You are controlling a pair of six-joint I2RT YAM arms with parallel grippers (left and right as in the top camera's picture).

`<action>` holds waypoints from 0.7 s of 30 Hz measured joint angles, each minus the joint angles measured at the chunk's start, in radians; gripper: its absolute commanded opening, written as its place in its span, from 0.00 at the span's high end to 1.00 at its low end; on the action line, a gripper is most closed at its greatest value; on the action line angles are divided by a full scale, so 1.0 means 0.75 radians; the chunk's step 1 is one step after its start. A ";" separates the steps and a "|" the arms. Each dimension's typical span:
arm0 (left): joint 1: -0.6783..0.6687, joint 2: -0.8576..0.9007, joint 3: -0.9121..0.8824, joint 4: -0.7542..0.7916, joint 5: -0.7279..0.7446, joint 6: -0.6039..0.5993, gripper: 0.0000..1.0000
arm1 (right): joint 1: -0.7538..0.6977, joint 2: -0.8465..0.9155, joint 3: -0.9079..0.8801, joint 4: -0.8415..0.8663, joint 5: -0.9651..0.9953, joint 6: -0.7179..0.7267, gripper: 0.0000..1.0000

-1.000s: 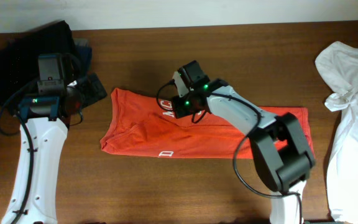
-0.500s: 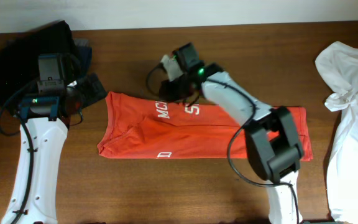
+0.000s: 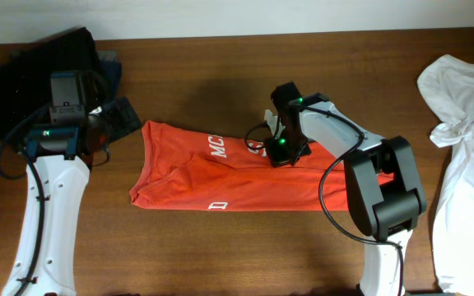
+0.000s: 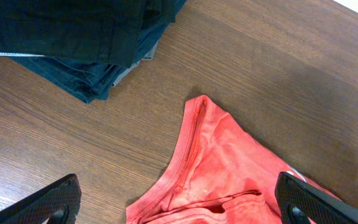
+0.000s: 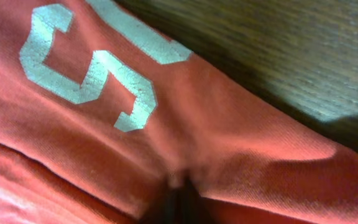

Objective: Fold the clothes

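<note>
Left gripper (image 4: pixel 179 202): jaws stood spread wide, empty, above T-shirt (image 4: pixel 222 168) left end. Right gripper (image 3: pixel 280 150): against T-shirt's far edge; jaws nearly shut.

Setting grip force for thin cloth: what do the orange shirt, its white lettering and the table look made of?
Orange shirt: matte knit, probably cotton jersey; fine fuzzy texture and soft creases. White lettering: flat print, likely ink, mottled where cloth shows through. Table: dark brown wood or wood-look laminate; streaky grain, slight sheen.
</note>
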 measured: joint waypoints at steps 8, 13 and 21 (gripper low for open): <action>-0.001 0.000 0.000 0.000 0.000 0.000 0.01 | -0.001 0.041 0.043 0.186 0.013 0.022 0.95; -0.001 0.000 0.000 0.001 0.000 0.000 0.01 | -0.001 0.057 0.045 0.370 0.009 0.066 0.92; 0.000 0.000 0.000 -0.003 0.001 0.000 0.01 | -0.196 -0.173 0.524 -0.400 0.032 0.113 0.96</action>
